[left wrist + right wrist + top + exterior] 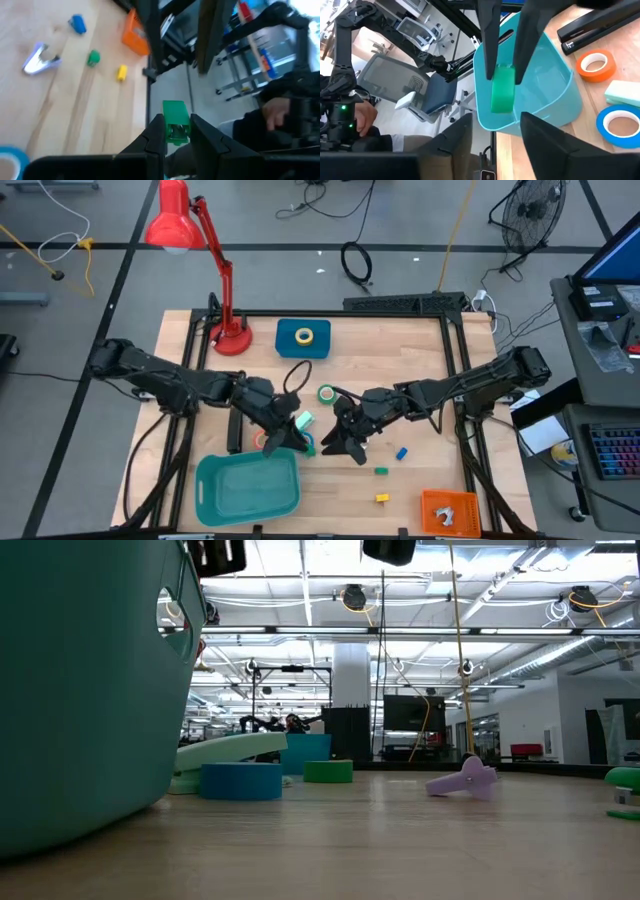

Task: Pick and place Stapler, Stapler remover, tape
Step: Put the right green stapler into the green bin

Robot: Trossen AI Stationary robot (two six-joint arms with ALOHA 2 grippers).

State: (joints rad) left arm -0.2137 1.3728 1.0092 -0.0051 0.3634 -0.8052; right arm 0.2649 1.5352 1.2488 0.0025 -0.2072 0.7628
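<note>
Tape rolls I can count number four: yellow (304, 336) on the blue block (303, 339), green (327, 393) loose on the table (420, 360), orange (595, 64) and blue (619, 125) by the bin (248, 485). A small green object is pinched in my left gripper (503, 75) above the bin. My right gripper (491, 131) hangs spread beside it. Only my right wrist view shows the single stapler (600, 24) clearly, past the bin.

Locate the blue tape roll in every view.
High view: blue tape roll just past the teal bin, partly hidden.
Low view: left of centre.
Left wrist view: bottom-left corner.
Right wrist view: lower right.
Landmark: the bin, beside it.
</note>
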